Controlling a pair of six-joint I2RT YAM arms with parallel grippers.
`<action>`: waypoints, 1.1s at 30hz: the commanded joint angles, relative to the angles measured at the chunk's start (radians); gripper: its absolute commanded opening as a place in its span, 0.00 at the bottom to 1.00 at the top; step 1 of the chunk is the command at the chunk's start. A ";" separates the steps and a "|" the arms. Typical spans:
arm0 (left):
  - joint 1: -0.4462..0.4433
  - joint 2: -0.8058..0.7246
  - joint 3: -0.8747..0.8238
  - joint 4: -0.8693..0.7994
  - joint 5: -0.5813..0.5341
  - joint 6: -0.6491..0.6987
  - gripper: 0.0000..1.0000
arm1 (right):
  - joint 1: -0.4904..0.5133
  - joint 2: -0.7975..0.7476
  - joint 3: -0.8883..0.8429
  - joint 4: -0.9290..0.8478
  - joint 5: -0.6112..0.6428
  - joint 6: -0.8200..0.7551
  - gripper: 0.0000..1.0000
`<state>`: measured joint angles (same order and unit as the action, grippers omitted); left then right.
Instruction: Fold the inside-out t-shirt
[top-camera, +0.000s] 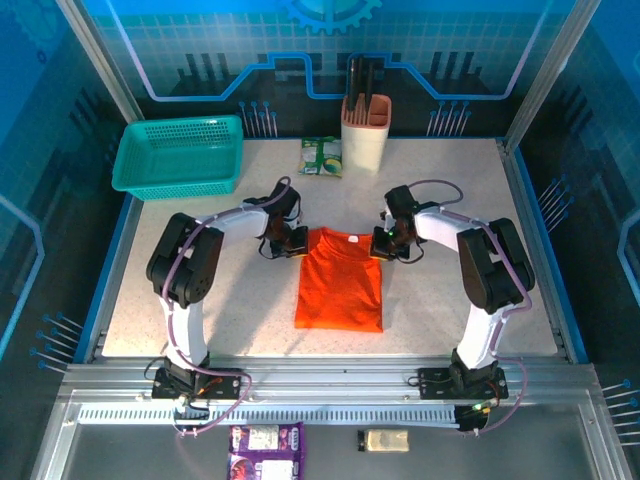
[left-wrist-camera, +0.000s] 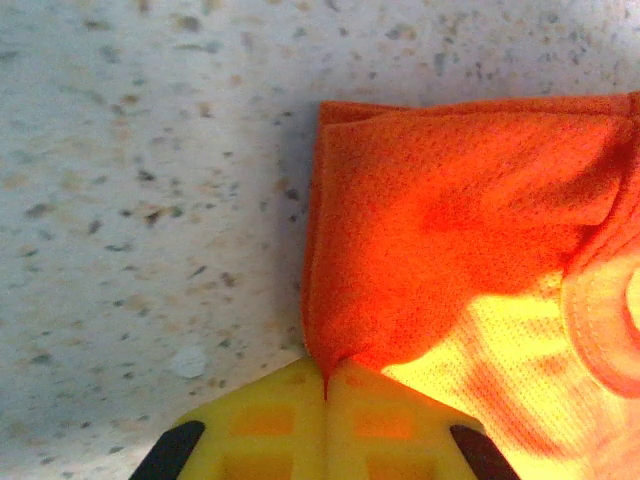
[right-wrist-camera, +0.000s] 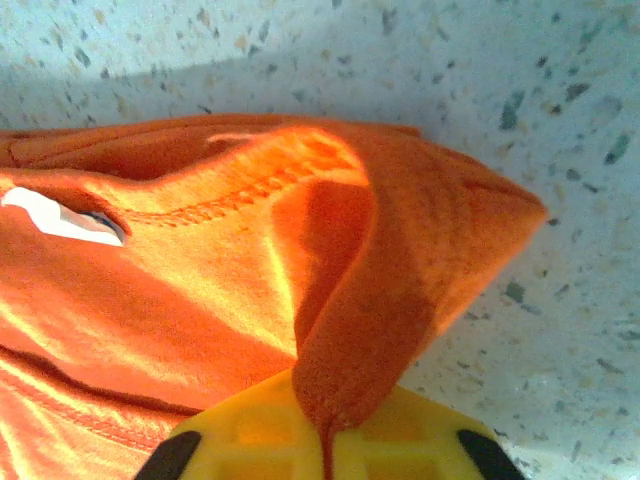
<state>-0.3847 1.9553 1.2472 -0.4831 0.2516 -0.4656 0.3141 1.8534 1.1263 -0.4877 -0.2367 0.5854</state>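
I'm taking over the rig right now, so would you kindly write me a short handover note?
Grippers: left gripper is shut on the far left corner of the orange t-shirt. The right gripper is shut on its far right corner, near the white tag.
Shirt: lies flat mid-table as a narrow rectangle, collar end away from the arm bases.
Done: both sides look folded in.
Left: probably carry the collar end over to the hem, then release.
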 joint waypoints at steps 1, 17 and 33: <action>0.029 -0.038 -0.011 0.006 0.024 -0.013 0.00 | -0.027 -0.051 0.012 0.020 -0.030 -0.005 0.02; 0.085 -0.075 0.262 0.010 0.191 -0.027 0.00 | -0.059 -0.112 0.331 -0.168 -0.006 -0.101 0.00; 0.110 -0.297 0.036 0.097 0.267 -0.054 0.00 | -0.076 -0.325 0.148 -0.138 -0.056 -0.136 0.00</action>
<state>-0.2783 1.7050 1.4120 -0.4191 0.4740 -0.4854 0.2337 1.5745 1.3842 -0.6312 -0.2584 0.4442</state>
